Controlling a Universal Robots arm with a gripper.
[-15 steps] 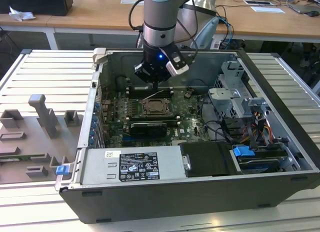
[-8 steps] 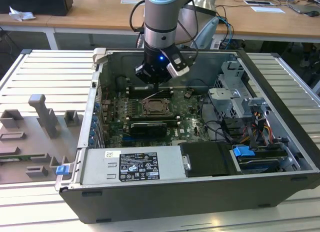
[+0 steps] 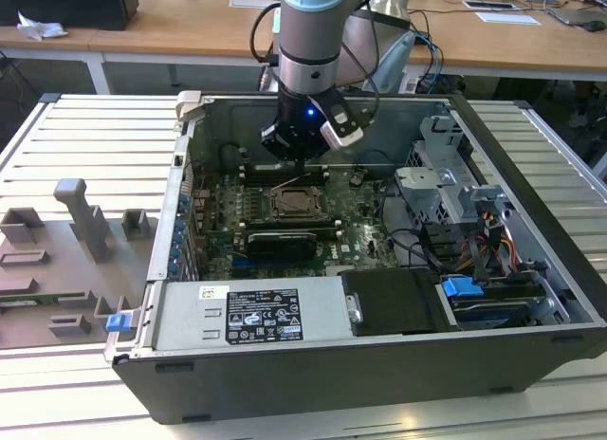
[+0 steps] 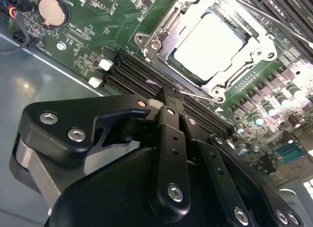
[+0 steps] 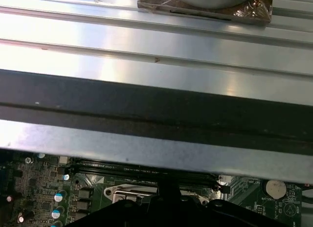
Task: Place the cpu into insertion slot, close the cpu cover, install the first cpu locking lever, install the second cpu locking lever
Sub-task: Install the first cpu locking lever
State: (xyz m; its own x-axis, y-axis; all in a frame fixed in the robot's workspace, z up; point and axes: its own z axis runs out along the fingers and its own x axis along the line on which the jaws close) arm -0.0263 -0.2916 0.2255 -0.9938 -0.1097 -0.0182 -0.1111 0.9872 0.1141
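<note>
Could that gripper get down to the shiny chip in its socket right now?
Probably yes. The gripper hangs just beside the cpu, which lies in the insertion slot under the cpu cover. The case is open on top, and nothing stands between them.

Bright even light, glare on cpu [image 4: 208,46]

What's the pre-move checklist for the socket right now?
1. cpu seated in the insertion slot: ok, pale face lies flat inside.
2. cpu cover down over the chip: looks ok, frame surrounds it.
3. Locking lever latched: cannot tell.
4. claw at the socket's edge: ok, tips sit by the thin lever.
5. claw empty: ok in the second wrist view, fingers together with nothing between them.
6. Memory slots beside the tips untouched: cannot tell.
</note>
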